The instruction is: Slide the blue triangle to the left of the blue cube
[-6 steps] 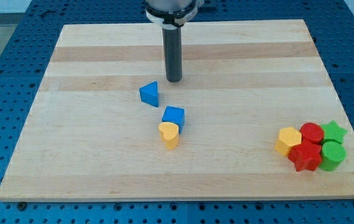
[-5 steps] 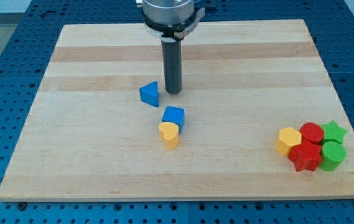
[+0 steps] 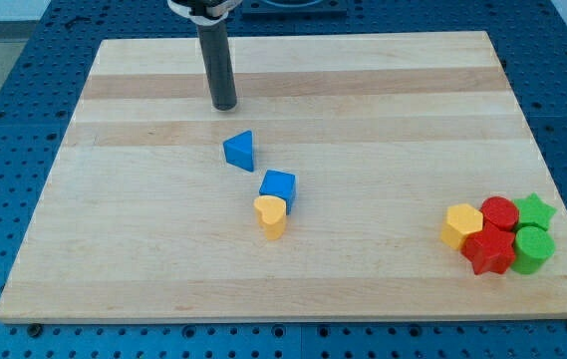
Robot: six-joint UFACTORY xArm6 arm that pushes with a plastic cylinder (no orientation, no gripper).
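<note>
My tip [image 3: 224, 106] rests on the wooden board [image 3: 143, 249], toward the view's top and a little left of centre. The arm ends in a plain dark rod, so there is nothing to open, close or grip with, and it touches no block.

The blue triangle [image 3: 240, 151] lies just below my tip and slightly to the view's right, near it but apart. Further down and right from my tip sits the blue cube [image 3: 277, 187], close to the triangle with a small gap between them. From my tip's side the triangle is above and left of the cube, not level with it. The yellow heart [image 3: 271, 215] touches the cube's lower edge, further from my tip again.

Well apart from my tip, near the board's lower right corner, a cluster of blocks sits packed together: a yellow block [image 3: 461, 225], a red cylinder [image 3: 499, 213], a green star [image 3: 534, 210], a red star [image 3: 489, 250] and a green cylinder [image 3: 532, 249].
</note>
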